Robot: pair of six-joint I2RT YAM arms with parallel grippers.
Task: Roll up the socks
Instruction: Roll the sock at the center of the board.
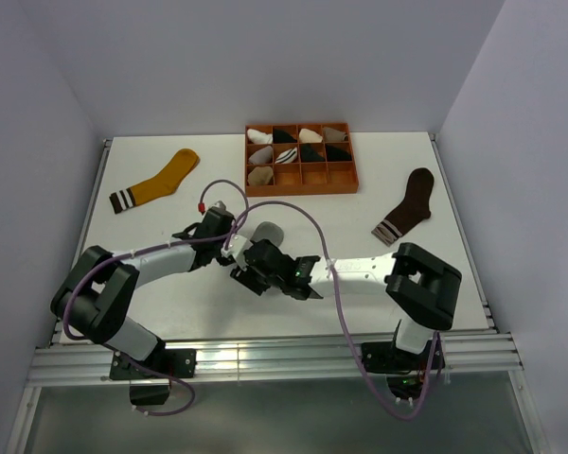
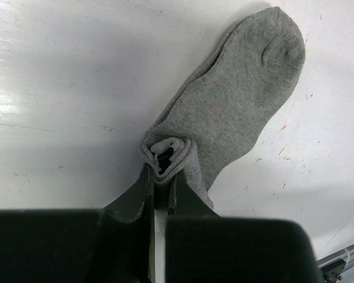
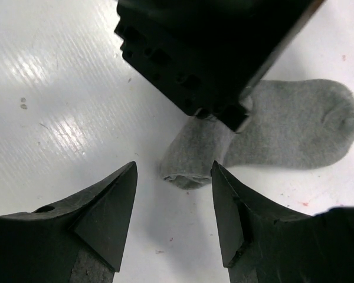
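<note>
The grey sock (image 2: pixel 242 100) lies flat on the white table with its cuff end rolled into a small tube. My left gripper (image 2: pixel 164 177) is shut on that rolled end. My right gripper (image 3: pixel 174 171) stands open just short of the roll, one finger on each side, touching nothing. In the right wrist view the grey sock (image 3: pixel 295 127) stretches away to the right, under the left gripper's black body (image 3: pixel 212 53). From above, the grey sock (image 1: pixel 269 232) is mostly hidden by both grippers. The mustard-yellow sock (image 1: pixel 156 184) lies flat at the back left. The dark brown sock (image 1: pixel 407 208) lies flat at the right.
An orange divided tray (image 1: pixel 301 189) stands at the back middle with small white, black and beige sock bundles in its compartments. Purple cables loop over both arms. Walls close in the table on the left, right and back.
</note>
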